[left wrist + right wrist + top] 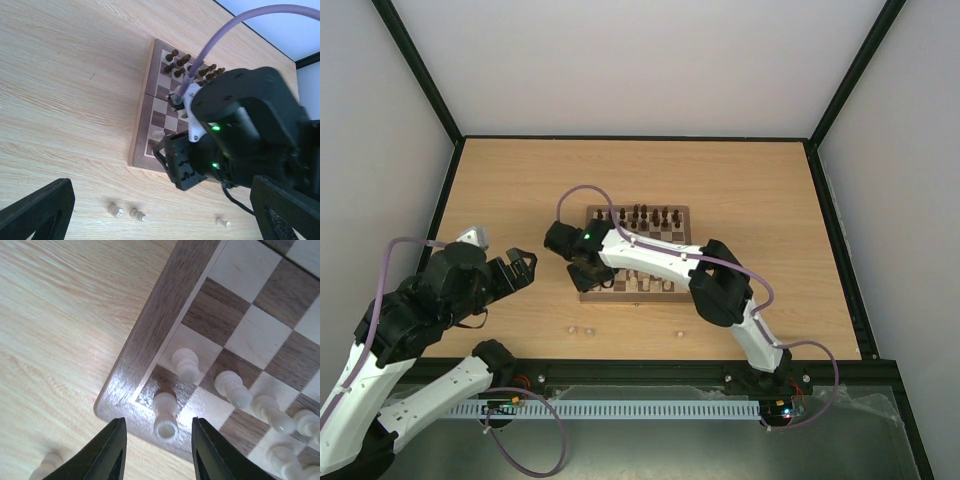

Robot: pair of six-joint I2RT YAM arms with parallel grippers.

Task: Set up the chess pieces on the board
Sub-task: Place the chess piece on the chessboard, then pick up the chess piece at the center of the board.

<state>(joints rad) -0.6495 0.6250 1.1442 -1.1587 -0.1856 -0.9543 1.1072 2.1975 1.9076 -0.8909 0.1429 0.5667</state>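
Straddling corner chessman, right fingers parted, unseen from above | left fingers wide, empty

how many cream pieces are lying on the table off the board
3. The left piece and the middle piece lie close together on the tabletop in front of the board; the right piece lies apart. The right arm may hide others.

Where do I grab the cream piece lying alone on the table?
Pinch the lone cream piece across its middle from straight above: it seems to lie on its side on the table, with open space around it.
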